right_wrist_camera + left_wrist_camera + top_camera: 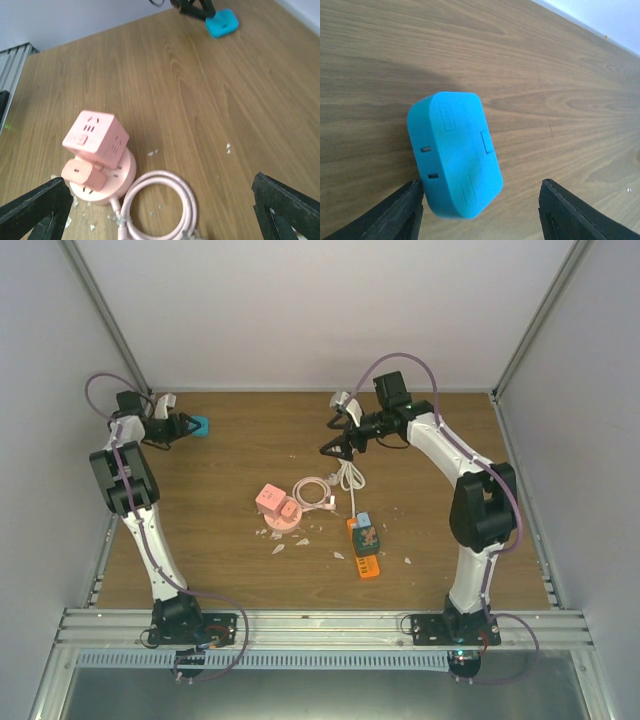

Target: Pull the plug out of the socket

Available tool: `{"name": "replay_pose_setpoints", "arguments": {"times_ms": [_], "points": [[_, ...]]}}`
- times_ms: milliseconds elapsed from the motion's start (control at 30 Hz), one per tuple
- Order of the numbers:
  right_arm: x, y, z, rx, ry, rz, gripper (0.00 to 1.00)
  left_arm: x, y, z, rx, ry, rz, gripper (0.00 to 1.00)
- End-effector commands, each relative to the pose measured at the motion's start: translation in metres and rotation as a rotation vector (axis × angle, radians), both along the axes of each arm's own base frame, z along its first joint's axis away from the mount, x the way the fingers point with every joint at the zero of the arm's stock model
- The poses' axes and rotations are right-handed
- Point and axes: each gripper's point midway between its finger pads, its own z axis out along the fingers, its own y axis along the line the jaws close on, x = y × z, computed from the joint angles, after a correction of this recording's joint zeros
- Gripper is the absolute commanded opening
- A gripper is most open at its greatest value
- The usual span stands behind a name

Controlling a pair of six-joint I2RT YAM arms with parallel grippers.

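Pink socket (120,172) sat mid-table, cube plug (95,137) and small plug (80,174) seated on top. Right gripper (332,438) was nearer, jaws spread wide, socket below and left of its centreline. Left gripper (183,427) was well apart at far-left, jaws open around blue adapter (455,155).

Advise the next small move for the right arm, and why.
Probably lower the right gripper toward the pink cube-shaped plug adapter. Its jaws stand open, high above the cube, which is still seated on the round pink socket base. The left gripper is far off, by the blue plastic plug block.
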Motion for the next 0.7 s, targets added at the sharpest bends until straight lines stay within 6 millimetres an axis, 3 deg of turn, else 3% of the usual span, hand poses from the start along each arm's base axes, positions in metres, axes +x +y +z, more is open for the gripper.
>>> {"name": "replay_pose_setpoints", "arguments": {"times_ms": [0, 300, 500, 667], "points": [[-0.009, -0.007, 0.0, -0.005, -0.056, -0.009, 1.0, -0.01, 0.005, 0.056, 0.104, -0.093, -0.025, 0.66], [-0.042, 0.004, 0.002, -0.011, -0.151, -0.019, 1.0, -0.059, -0.02, 0.102, 0.182, -0.186, -0.146, 0.91], [-0.073, 0.016, -0.003, -0.023, -0.178, 0.021, 1.0, -0.108, -0.065, 0.153, 0.183, -0.409, -0.383, 0.93], [-0.096, 0.018, -0.01, -0.026, -0.176, 0.064, 1.0, -0.149, -0.102, 0.169, 0.242, -0.565, -0.613, 0.92]]}}
